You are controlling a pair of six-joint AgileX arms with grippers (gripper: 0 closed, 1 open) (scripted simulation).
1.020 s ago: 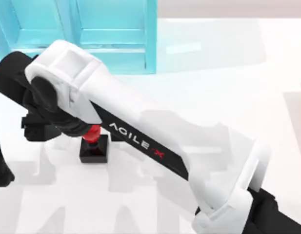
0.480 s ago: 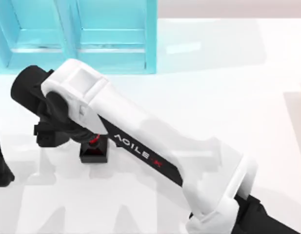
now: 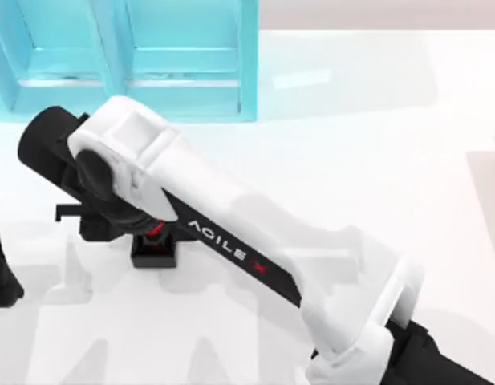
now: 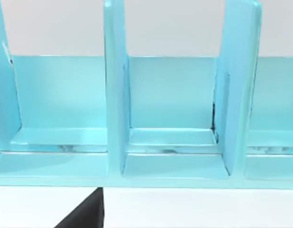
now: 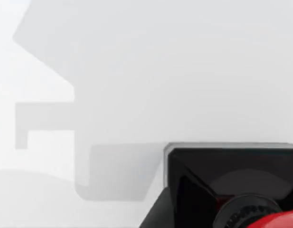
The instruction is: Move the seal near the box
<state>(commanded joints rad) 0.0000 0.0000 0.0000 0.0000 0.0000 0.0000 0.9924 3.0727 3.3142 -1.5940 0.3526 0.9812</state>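
The seal [image 3: 155, 250] stands on the white table at the left, a short way in front of the box; its black square base shows and its red knob [image 3: 155, 231] is mostly covered. My right gripper [image 3: 139, 228] hangs low right over the knob, reached across from the lower right. In the right wrist view the seal [image 5: 231, 175] sits very close, with the red knob [image 5: 274, 221] at the picture's edge. The box [image 3: 135, 64] is a cyan open-fronted case with upright dividers at the back left, also seen as the box [image 4: 170, 142] in the left wrist view.
My left arm [image 3: 0, 277] is parked at the table's left edge. The right arm's long white link [image 3: 255, 241] crosses the table diagonally. White tabletop stretches to the right of the box and the seal.
The right arm came down and slightly forward over the seal, covering most of the red knob. The seal's base has stayed where it was. The dark gripper parts beside the knob changed shape.
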